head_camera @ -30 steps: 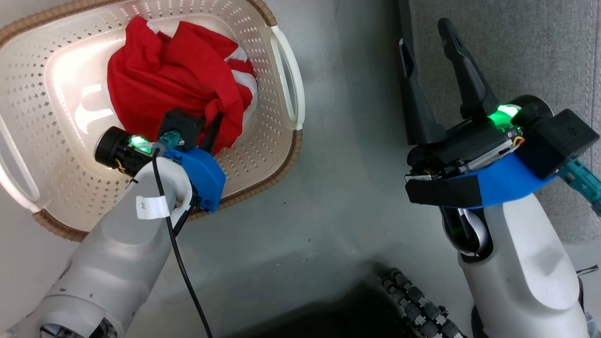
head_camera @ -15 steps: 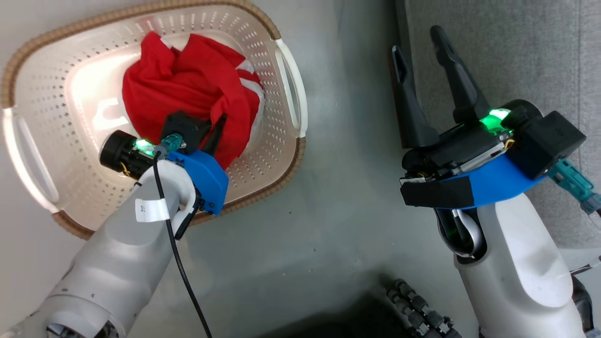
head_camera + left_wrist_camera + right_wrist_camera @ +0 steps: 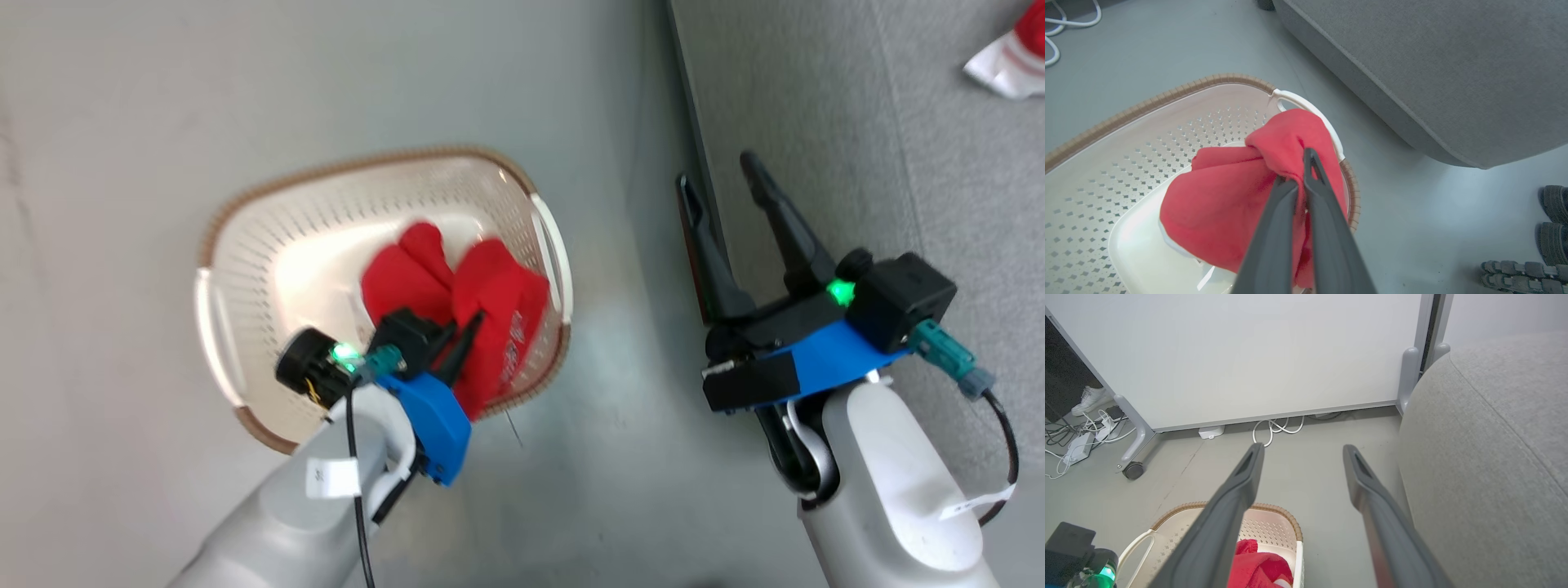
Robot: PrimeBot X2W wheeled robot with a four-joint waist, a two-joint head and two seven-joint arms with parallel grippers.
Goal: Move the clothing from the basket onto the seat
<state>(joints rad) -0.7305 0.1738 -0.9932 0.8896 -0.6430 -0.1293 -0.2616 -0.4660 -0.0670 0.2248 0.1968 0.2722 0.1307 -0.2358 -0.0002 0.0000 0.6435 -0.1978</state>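
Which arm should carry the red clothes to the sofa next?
Left, I think. The left gripper is shut on the red garment over the basket. The right gripper is open, holding nothing, beside the sofa, so it would have to reach back first.

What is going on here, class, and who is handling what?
The robot's left gripper is shut on a red garment, pinching a fold of it over the basket, into which the rest hangs. The right gripper is open and holds nothing, beside the edge of the grey seat. A second garment, red and white, already lies on the seat.
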